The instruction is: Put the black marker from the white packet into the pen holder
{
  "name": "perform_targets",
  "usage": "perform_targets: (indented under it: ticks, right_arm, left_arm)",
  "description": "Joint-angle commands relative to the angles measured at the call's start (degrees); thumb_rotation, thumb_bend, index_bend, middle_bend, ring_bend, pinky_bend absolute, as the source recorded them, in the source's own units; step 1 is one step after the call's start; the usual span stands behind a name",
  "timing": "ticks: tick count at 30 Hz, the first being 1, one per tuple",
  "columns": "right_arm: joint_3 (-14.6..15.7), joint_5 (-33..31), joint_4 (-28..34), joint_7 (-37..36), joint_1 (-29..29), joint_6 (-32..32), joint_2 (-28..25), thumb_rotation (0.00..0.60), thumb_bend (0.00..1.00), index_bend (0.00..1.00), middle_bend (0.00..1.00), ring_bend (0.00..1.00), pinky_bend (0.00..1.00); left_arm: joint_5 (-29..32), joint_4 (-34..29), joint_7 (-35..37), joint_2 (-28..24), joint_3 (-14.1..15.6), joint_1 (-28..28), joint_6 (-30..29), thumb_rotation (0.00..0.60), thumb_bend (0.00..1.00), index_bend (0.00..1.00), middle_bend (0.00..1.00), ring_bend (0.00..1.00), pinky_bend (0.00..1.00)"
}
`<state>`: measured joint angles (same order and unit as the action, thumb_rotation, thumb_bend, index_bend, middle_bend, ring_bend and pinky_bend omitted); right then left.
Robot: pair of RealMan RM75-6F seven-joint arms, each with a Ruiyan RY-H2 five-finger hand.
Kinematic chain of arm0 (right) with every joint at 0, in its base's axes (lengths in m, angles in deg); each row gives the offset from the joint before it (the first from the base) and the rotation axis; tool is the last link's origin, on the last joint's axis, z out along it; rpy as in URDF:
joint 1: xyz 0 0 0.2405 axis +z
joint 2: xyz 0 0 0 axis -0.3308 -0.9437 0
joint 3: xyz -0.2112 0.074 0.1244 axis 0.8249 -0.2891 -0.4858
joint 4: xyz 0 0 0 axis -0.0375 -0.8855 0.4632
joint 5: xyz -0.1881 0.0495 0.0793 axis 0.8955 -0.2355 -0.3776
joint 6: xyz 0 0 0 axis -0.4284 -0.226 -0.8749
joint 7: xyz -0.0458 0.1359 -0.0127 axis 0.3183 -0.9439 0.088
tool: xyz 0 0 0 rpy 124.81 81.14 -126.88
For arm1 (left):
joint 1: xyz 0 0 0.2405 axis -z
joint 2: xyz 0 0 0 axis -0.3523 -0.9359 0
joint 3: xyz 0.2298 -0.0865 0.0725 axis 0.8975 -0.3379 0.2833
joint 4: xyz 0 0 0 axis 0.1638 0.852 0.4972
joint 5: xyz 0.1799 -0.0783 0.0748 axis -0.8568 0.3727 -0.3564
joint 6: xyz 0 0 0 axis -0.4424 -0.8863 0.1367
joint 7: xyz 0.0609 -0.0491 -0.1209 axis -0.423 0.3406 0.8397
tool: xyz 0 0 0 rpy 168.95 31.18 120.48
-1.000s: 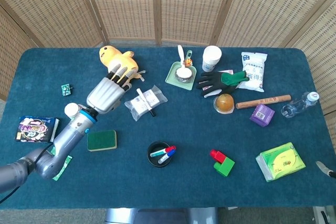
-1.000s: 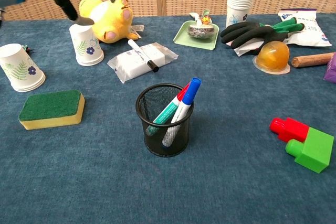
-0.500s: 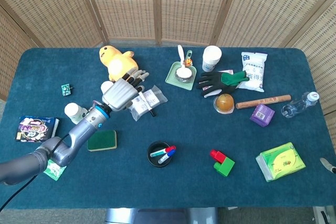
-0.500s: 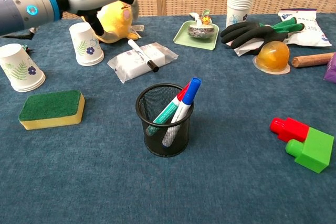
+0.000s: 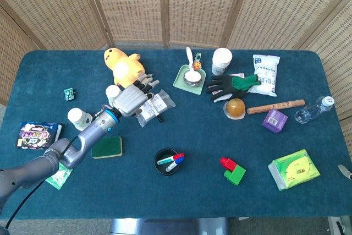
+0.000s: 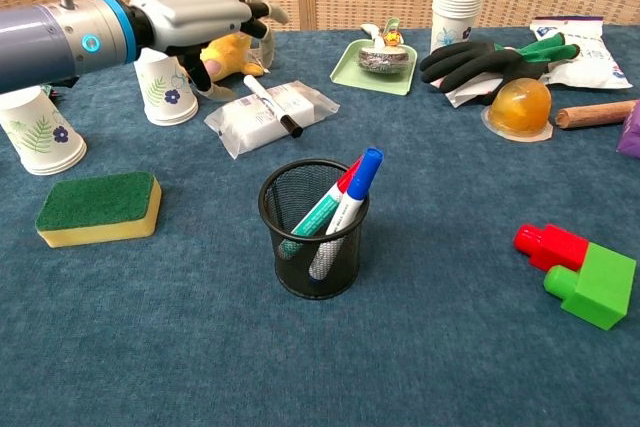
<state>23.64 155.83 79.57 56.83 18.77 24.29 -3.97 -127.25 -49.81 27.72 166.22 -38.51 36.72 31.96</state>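
Head view: woven wicker screens back a teal-felted desk (image 5: 181, 191); the left hand (image 5: 131, 99), fingers apart and empty, hovers centre-left beside the crinkly white packet (image 5: 152, 107) bearing the black marker (image 5: 152, 106). Chest view: round black mesh pen holder (image 6: 314, 230) stands mid-frame, below the packet.

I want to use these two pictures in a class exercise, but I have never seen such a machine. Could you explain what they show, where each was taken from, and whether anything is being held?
This is a two-armed robot at a table. One camera looks down from its head, the other forward from its chest. Besides a fingertip of the right hand at the right edge, only the left robot hand shows, open and holding nothing, reaching toward the black marker lying on the white packet. In front stands the mesh pen holder, already containing pens. Around them lie a sponge, paper cups, a yellow plush toy and a black glove.
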Motion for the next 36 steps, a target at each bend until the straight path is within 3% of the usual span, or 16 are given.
perform_targets:
  ticks: [1,12,36]
  right_arm:
    - [-0.1,-0.5,-0.3,0.4,0.2,-0.5,0.2,0.6,0.0,0.18,0.0,0.0,0.0]
    - [-0.6,-1.4,-0.6,1.0,0.0,-0.5,0.5,0.6,0.0,0.18,0.0,0.0,0.0]
    - [-1.0,-1.9,-1.1,-1.3,-0.5,-1.2,-0.1,0.6,0.0,0.18,0.0,0.0,0.0]
  left_arm:
    - [-0.5,2.0,1.8,1.5,0.9,0.7,0.5,0.6,0.32,0.34,0.0,0.0,0.05]
    - [-0.3,6.2,3.1,4.2,1.0,3.1,2.2,0.6,0.32,0.33,0.0,0.0,0.05]
    - [3.8,8.3,-1.4,7.4,-0.1,5.7,6.3,0.6,0.32,0.33,0.0,0.0,0.06]
